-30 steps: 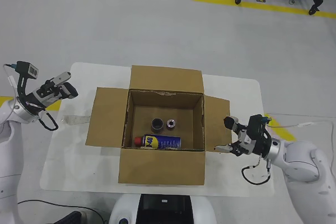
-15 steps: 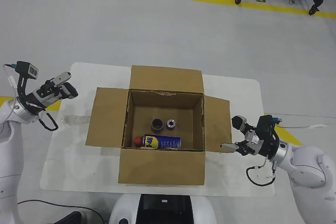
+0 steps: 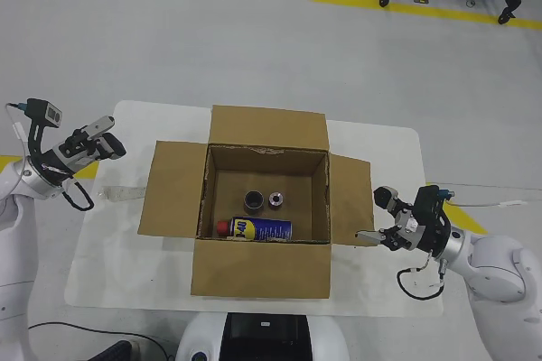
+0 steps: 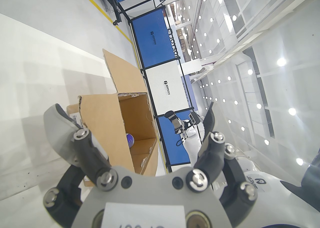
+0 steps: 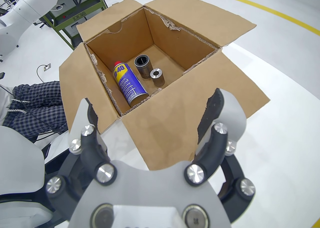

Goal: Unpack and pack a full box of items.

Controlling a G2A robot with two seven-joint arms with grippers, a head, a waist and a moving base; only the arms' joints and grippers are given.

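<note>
While both arms hang outside it, the open brown cardboard box (image 3: 262, 269) sits mid-way on the white rounded surface (image 3: 117, 262), all four flaps folded outward. Three items are on the box floor.

The blue-and-yellow spray can with a red cap (image 3: 255, 229) lies on its side along the wall nearest the robot, cap toward the robot's left. Beyond it, about mid-floor, the dark hollow metal cylinder (image 3: 253, 199) stands upright, bore facing up. The smaller silver metal cylinder with a centre hole (image 3: 275, 199) stands upright just beside it on the robot's right. Cannot tell if the two cylinders touch. Both stand near the can, with a gap of bare cardboard between.

The left gripper (image 3: 111, 135) hangs above the surface's far-left corner, well apart from the box and pointing toward it. Its jaws are spread wide with nothing between them. The left wrist view looks past the left flap into the box.

The right gripper (image 3: 372, 217) hovers just beside the outer edge of the right flap, over the right part of the surface. Its jaws are spread wide and empty. Whether one jaw tip touches the flap corner cannot be told. In the right wrist view the box interior sits beyond the two jaws, with the can and both cylinders visible.
</note>
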